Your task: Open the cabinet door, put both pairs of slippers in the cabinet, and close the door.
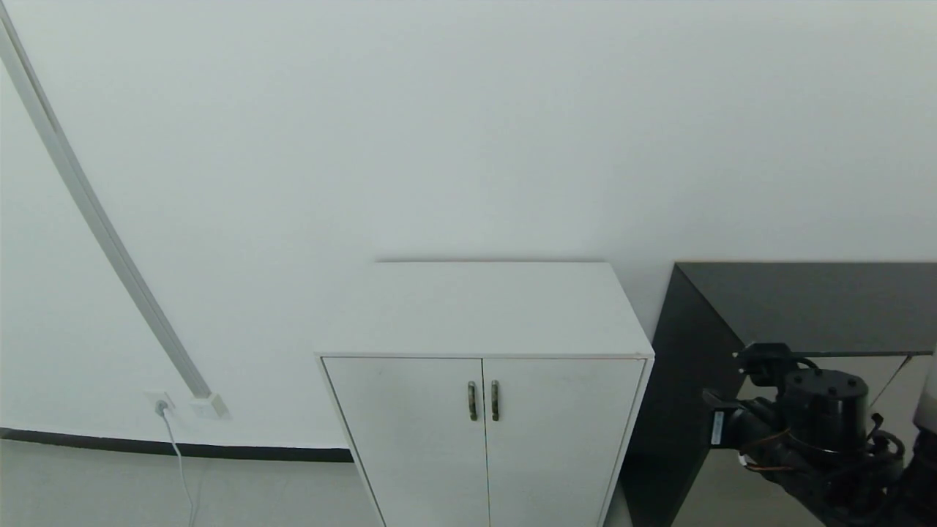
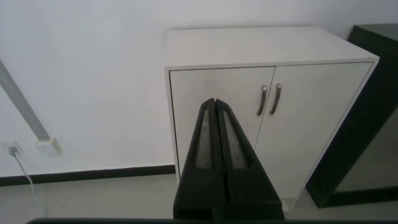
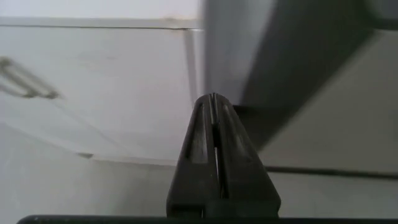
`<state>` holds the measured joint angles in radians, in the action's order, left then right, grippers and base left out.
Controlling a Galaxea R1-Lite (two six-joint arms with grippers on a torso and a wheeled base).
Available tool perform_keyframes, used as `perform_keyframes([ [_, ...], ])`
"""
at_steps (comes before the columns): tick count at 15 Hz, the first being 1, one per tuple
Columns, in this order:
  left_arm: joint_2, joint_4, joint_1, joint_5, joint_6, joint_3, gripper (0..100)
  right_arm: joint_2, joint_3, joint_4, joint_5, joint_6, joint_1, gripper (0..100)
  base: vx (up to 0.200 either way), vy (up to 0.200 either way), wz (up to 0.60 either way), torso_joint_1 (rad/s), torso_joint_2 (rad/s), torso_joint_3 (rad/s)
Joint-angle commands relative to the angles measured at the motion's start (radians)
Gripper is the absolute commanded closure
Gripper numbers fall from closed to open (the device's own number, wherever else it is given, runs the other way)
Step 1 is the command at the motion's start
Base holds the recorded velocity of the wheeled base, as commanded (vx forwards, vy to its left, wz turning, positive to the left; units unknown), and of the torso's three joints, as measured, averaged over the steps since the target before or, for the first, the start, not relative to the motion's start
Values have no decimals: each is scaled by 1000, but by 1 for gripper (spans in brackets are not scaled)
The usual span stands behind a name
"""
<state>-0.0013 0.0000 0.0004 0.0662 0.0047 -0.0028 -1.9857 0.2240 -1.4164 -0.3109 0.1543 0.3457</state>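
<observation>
Places the white cabinet (image 1: 483, 315) on the floor against the pale wall, straight ahead in the head view. Keeps both doors shut and flush: left door (image 1: 410, 439) and right door (image 1: 564, 432), with the left handle (image 1: 472, 400) and right handle (image 1: 495, 400) upright side by side at the middle seam. Sets a black-framed cabinet (image 1: 805, 304) just beside the cabinet on the robot's right, its dark side panel near the cabinet wall. Hangs a wall socket (image 1: 159, 402) low on the wall to the left, with a white cable (image 1: 179, 461) dropping from it and a grey conduit (image 1: 95, 212) slanting up above.

Holds the left jaws pressed together tip to tip, pointed at the cabinet front (image 2: 217, 87) beside the handles and apart from it. Holds the right jaws closed to a thin slit, gripping nothing, facing the right door (image 3: 112, 93) near its outer edge. Keeps the right arm (image 1: 812, 432) low in front of the black-framed cabinet
</observation>
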Motion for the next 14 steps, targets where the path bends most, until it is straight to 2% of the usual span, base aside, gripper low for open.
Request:
perform_keyframes([
  [1,1,0,0,0,0,0,100,102,-77,1,-43,-5,-56,100,0,0,0,0,0,0],
  [5,1,0,0,0,0,0,100,245,-216,2,-56,-30,-152,100,0,0,0,0,0,0],
  [8,1,0,0,0,0,0,100,347,-224,79,-60,-33,-260,100,0,0,0,0,0,0],
  [10,1,0,0,0,0,0,100,467,-224,198,-56,-32,-306,100,0,0,0,0,0,0],
  [14,1,0,1,0,0,0,100,696,-224,439,-37,-32,-310,100,0,0,0,0,0,0],
])
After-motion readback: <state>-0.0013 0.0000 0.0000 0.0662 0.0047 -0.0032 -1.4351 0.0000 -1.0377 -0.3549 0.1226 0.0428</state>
